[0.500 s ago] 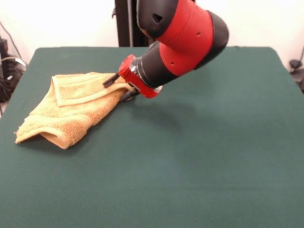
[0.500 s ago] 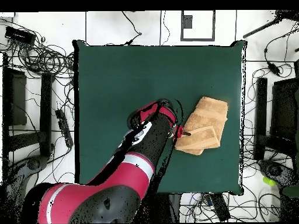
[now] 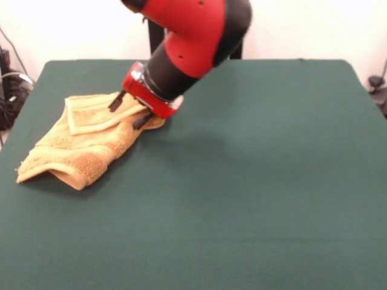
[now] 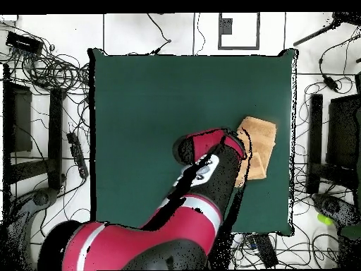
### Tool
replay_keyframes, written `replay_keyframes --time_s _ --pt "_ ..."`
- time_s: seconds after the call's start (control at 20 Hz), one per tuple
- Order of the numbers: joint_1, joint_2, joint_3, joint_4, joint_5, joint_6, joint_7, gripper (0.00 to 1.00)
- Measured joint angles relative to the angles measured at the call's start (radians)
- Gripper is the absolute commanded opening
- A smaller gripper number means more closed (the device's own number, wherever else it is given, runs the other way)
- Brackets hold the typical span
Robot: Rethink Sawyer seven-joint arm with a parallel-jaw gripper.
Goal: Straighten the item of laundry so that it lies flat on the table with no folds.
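Now the gripper point(image 3: 128, 111) hangs released, fingertips point(image 3: 115, 103) spread, touching the folded towel point(image 3: 78, 145)

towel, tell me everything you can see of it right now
The towel is orange-tan terry cloth, rumpled and folded over itself rather than flat. One flap with a raised woven band lies doubled on top; a thick fold bulges at its near end. It sits on the green table toward the front view's left. The gripper, fingers spread, is down over its far right part, seemingly touching it. In the overhead view the arm hides much of it.
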Motion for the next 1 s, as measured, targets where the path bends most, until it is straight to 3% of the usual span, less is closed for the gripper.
replay_keyframes --time_s 1.0 --pt "-0.033 0.012 0.004 0.024 0.085 -0.006 0.0 1.0"
